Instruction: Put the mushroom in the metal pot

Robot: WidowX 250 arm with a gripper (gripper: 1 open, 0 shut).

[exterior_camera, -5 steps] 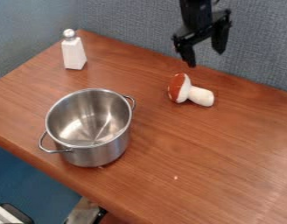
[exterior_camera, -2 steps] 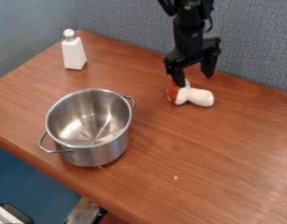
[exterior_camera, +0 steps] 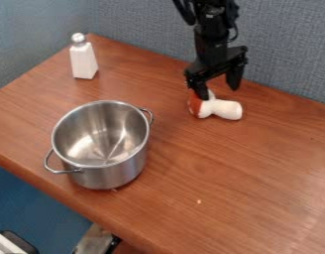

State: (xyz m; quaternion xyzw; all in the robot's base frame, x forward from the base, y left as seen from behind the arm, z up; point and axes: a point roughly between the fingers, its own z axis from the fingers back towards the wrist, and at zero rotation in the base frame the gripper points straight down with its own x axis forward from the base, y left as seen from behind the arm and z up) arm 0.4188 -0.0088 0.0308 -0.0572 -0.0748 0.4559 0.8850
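Observation:
The mushroom (exterior_camera: 221,108) lies on its side on the wooden table, cream stem pointing right and red-brown cap on the left. My gripper (exterior_camera: 214,79) is down at it, open, its two dark fingers spread around the cap end. The metal pot (exterior_camera: 100,144) stands empty at the front left of the table, well apart from the mushroom.
A white bottle with a cap (exterior_camera: 82,57) stands at the back left corner. The table (exterior_camera: 245,179) ends in edges at the front and left, and a blue-grey wall rises behind it.
The arm has come down and slightly left from high above the table to the mushroom. The jaws stay open. The mushroom and pot have not moved.

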